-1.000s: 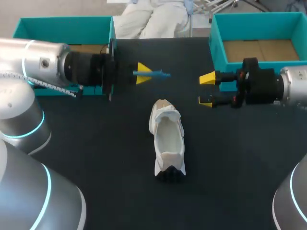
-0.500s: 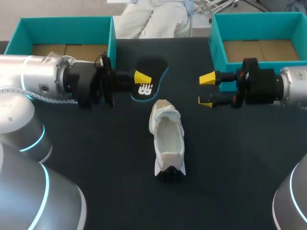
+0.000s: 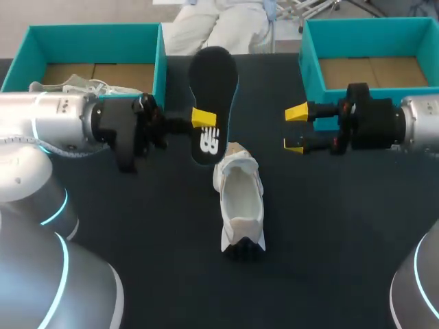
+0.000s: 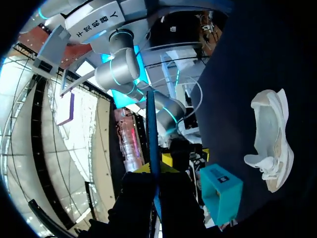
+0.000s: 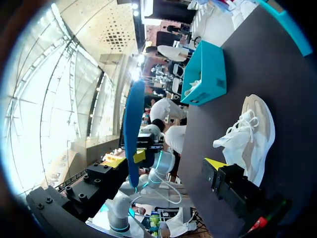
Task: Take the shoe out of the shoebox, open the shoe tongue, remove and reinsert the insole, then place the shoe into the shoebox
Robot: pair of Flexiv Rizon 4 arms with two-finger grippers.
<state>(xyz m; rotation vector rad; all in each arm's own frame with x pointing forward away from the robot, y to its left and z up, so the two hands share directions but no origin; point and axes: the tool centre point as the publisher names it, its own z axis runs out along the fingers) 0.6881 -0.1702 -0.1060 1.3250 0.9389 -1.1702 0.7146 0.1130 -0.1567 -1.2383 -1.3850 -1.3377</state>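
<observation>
Head view: your left claw [image 3: 204, 118] is clamped on the black insole [image 3: 212, 82], gripping it near the printed end. The insole is held up off the bench [image 3: 137, 226], and its other end points toward the far edge. The white shoe [image 3: 240, 199] lies mid-bench, upright, just beside the insole's printed end. Your right claw [image 3: 296, 129] is spread wide with nothing in it, off to the side of the shoe's far end and apart from it. A teal shoebox [image 3: 159, 62] sits at each far corner.

Left wrist view: the insole [image 4: 152, 124] is edge-on, pinched between the left claw's [image 4: 154, 169] fingers. The shoe [image 4: 270, 139] is on the bench, off to the side.

Right wrist view: both yellow fingertips of the right claw [image 5: 215, 163] show, one just beside the shoe [image 5: 250, 136]. The insole [image 5: 132, 134] is ahead, well apart.
</observation>
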